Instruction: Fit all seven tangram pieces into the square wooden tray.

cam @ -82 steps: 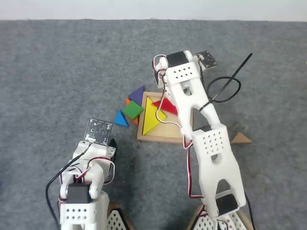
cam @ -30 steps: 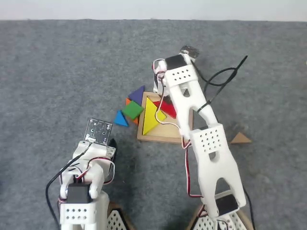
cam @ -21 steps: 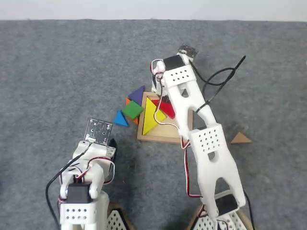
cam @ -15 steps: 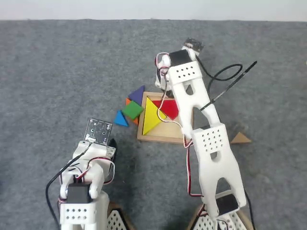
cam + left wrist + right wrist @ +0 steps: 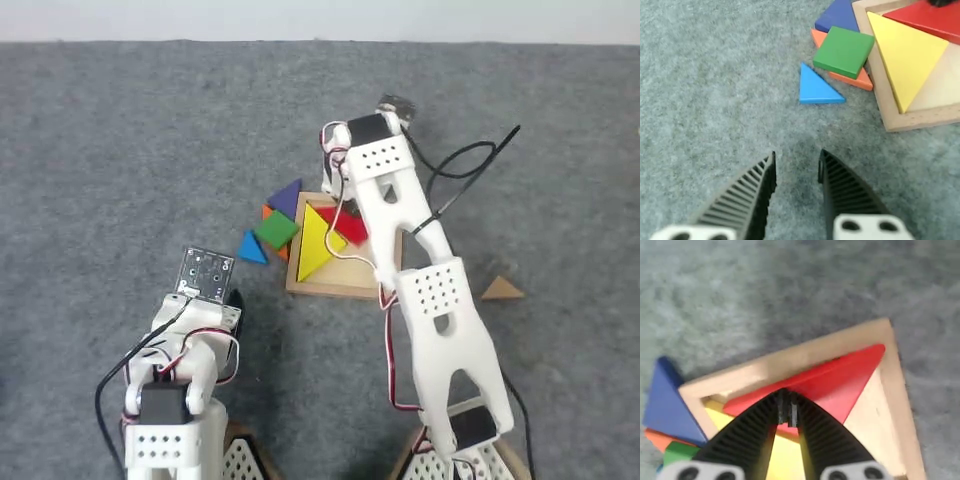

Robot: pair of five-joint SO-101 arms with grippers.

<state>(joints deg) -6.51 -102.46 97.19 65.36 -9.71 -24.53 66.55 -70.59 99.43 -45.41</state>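
Note:
The square wooden tray (image 5: 335, 288) holds a yellow triangle (image 5: 315, 243) and a red triangle (image 5: 347, 226). My right arm (image 5: 385, 165) stretches over the tray. My right gripper (image 5: 788, 410) is shut, its tips resting on the red triangle (image 5: 840, 385) near the tray's far rim (image 5: 790, 360). Left of the tray lie a dark blue triangle (image 5: 286, 197), a green square (image 5: 275, 230) on top of an orange piece (image 5: 850, 80), and a small blue triangle (image 5: 252, 248). My left gripper (image 5: 796, 160) is open over bare carpet, short of the small blue triangle (image 5: 815, 89).
A plain wood-coloured triangle (image 5: 501, 290) lies on the grey carpet to the right of the tray, beside the right arm. A black cable (image 5: 470, 165) loops off the right arm. Open carpet surrounds the pieces on the left and far sides.
The right gripper has swung slightly back and forth over the tray's far corner, and the red triangle shifted a little with it. The left arm has stayed still.

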